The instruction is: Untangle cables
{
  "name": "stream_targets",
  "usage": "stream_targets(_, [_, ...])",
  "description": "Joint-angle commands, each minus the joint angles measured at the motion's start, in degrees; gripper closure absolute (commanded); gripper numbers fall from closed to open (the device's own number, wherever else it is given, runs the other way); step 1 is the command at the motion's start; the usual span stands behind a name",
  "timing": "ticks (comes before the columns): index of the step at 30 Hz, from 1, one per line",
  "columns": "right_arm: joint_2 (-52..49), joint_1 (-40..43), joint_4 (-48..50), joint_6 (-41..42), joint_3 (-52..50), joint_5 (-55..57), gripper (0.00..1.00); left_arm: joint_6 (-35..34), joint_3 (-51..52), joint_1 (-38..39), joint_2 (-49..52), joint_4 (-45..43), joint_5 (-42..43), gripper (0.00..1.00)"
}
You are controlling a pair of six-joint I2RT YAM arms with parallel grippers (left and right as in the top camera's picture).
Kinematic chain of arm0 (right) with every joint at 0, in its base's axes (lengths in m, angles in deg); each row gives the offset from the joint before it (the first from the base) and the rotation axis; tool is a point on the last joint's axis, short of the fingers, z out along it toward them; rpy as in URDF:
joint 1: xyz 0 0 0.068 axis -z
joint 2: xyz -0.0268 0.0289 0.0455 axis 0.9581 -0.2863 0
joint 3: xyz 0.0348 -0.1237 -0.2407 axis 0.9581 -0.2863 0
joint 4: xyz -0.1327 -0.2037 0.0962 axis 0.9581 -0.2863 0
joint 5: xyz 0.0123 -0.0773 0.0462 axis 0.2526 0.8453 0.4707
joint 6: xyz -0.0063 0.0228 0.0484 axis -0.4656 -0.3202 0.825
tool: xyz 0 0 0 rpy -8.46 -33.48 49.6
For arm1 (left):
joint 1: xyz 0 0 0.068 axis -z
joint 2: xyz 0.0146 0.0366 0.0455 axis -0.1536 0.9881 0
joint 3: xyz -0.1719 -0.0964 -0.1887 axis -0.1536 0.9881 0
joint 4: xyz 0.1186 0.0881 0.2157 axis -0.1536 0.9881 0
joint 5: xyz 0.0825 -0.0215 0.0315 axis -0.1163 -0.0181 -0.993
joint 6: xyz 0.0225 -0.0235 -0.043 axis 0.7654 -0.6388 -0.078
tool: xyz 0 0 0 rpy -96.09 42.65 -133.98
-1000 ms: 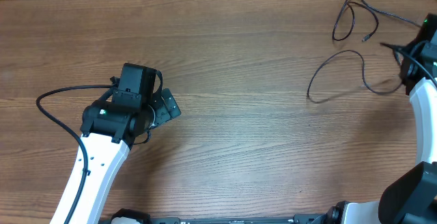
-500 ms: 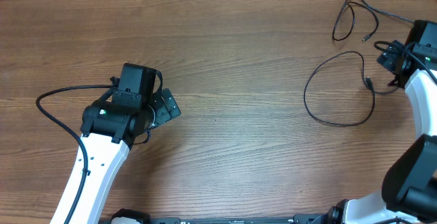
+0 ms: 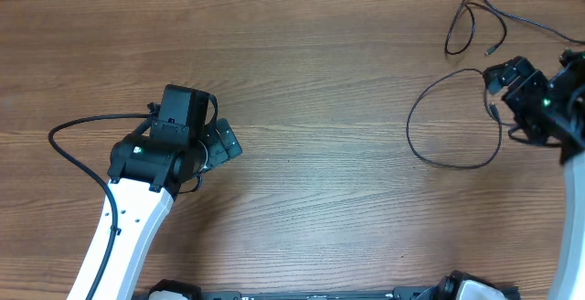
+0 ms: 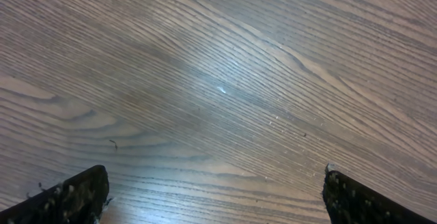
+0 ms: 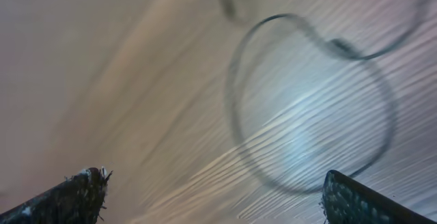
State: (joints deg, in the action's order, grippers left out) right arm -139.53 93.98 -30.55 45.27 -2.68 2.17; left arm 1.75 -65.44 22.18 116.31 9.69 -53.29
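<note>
My right pincer (image 5: 212, 177) stands wide open, its two fingertips far apart at the bottom corners of the wrist view, and it has hold of nothing. Ahead of it, on the wood, lies the looped cable (image 5: 231, 108), a thin black cord curled into one open ring. The view is blurred, so I cannot tell whether either finger brushes the cord. From overhead, this pincer sits just at the right side of that ring, near the right edge of the table (image 3: 320, 80), with the cord's small plug end close beside my fingers. The ring itself spreads away to the left of me, flat on the wood and crossing over itself. Farther back, near the table's far right corner, the second cable (image 3: 449, 39) lies in a narrower loop with one end trailing off toward the right edge; it is apart from the first, the two not touching. My left pincer (image 4: 213, 176) is well away on the other side of the table, its jaws just as wide apart, with only bare wood grain between the fingertips and no cord near it.
</note>
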Motion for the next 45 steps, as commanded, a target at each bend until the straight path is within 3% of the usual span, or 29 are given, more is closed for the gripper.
stream_targets(1, [5.8,0.2,-1.7,0.2,0.8,-8.1,0.0,0.1,0.1,-0.2,-1.0,-0.1,-0.7,0.01])
stream_targets(8, [16.3,0.2,-10.4,-0.4,0.8,-8.1,0.0,0.1,0.1,-0.2,-1.0,-0.1,-0.7,0.01])
stream_targets(16, [24.0,0.2,-10.7,-0.4,0.8,-8.1,0.0,0.1,0.1,-0.2,-1.0,-0.1,-0.7,0.01])
stream_targets(32, [25.2,-0.1,-7.9,0.0,0.8,-7.9,0.0,0.1,0.1,-0.2,-1.0,-0.1,-0.7,0.0])
stream_targets(45, [25.2,-11.1,-5.2,0.0,0.8,1.2,0.0,0.1,0.1,-0.2,-1.0,-0.1,-0.7,0.0])
